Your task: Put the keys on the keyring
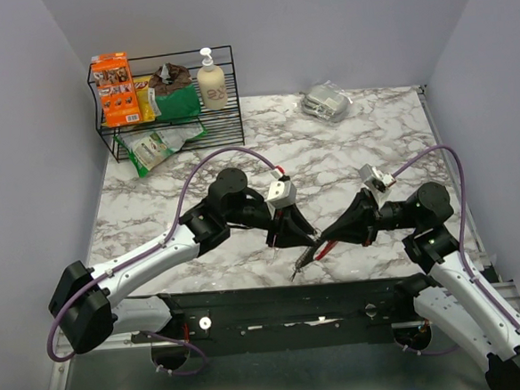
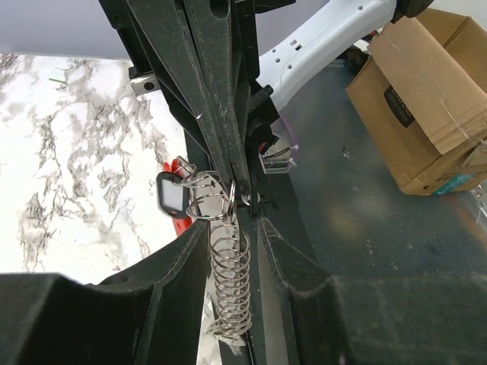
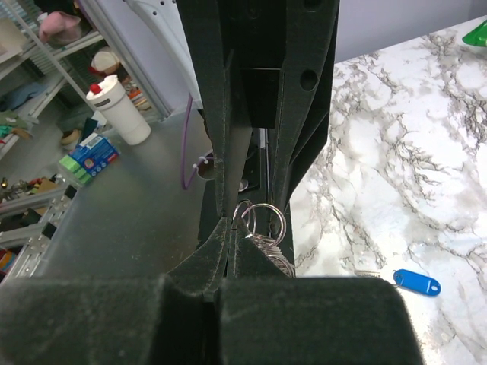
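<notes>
The keyring is held in the air near the table's front edge, between my two grippers. In the left wrist view its silver coil point(image 2: 230, 281) stands between the jaws of my left gripper point(image 2: 233, 230), which are closing on it. Small rings point(image 2: 209, 199), a dark-rimmed tag point(image 2: 172, 195) and the red clip point(image 2: 181, 223) sit at the coil's top. My right gripper point(image 3: 232, 226) is shut on one ring point(image 3: 266, 217). From above, the left gripper point(image 1: 296, 240) and right gripper point(image 1: 328, 242) almost touch. A key with a blue head point(image 3: 417, 281) lies on the marble.
A black wire rack point(image 1: 228, 117) with snack packs and a soap bottle stands at the back left. A silver packet point(image 1: 327, 101) lies at the back right. A black rail point(image 1: 286, 316) runs along the front edge. A cardboard box point(image 2: 426, 84) sits off the table.
</notes>
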Robot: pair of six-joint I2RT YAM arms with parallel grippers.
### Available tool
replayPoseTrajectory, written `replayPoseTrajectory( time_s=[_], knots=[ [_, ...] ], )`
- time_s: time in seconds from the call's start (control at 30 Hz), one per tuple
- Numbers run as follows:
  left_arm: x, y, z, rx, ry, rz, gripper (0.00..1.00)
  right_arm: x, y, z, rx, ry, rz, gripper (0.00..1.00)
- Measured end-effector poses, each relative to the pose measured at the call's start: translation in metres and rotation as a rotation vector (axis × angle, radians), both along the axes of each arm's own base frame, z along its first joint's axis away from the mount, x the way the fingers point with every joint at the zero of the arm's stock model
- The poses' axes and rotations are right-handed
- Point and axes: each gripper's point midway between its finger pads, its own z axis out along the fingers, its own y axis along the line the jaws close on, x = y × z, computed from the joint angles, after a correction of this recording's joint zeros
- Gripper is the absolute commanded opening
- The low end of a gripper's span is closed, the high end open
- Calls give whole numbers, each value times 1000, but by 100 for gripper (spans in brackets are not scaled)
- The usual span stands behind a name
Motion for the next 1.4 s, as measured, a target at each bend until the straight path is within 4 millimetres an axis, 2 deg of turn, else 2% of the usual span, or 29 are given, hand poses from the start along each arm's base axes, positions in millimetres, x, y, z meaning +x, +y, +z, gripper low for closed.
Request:
replayPoseTrajectory(
  time_s=[0.1, 0.3, 0.43, 0.57, 0.63, 0.67, 0.7, 0.77, 0.8, 0.87, 0.9, 1.13, 1.17, 1.4],
  knots=[
    [1, -1, 3, -11, -3, 1, 36, 0, 0, 0, 1, -2, -1, 1],
    [1, -3, 12, -45, -5, 2, 20, -1, 0, 1, 2, -5, -2, 1],
    [1, -3, 15, -52, -4, 1, 2, -1, 0, 1, 3, -7, -3, 1],
    [0, -4, 16, -51, 0, 0, 0, 0, 0, 1, 4, -7, -6, 1],
    [0, -4, 16, -48, 1, -1, 0, -1, -1, 2, 4, -9, -6, 6],
    [0, -4, 16, -46, 2, -1, 0, -1, -1, 2, 5, -10, -6, 14],
    [0, -4, 16, -45, 3, 0, 0, 0, -1, 2, 4, -9, -8, 32],
    [1, -4, 15, -32, 1, 7, 0, 1, -1, 1, 3, -3, -19, 50],
    [2, -3, 14, -22, 3, 12, 0, 2, -1, 2, 4, -7, -30, 68],
    [3, -3, 12, -2, 2, 19, 0, 4, -2, 3, 4, -14, -54, 84],
    [3, -3, 10, 13, 3, 24, 0, 5, -2, 4, 5, -21, -69, 87],
    [11, 0, 11, 95, -28, 67, 0, 15, -6, 17, 23, -64, -164, 92],
    [12, 0, 12, 110, -35, 74, 0, 16, -6, 17, 22, -62, -172, 100],
    [19, -5, 13, 227, -75, 101, 0, 22, -6, 14, 7, -57, -192, 98]
  ],
)
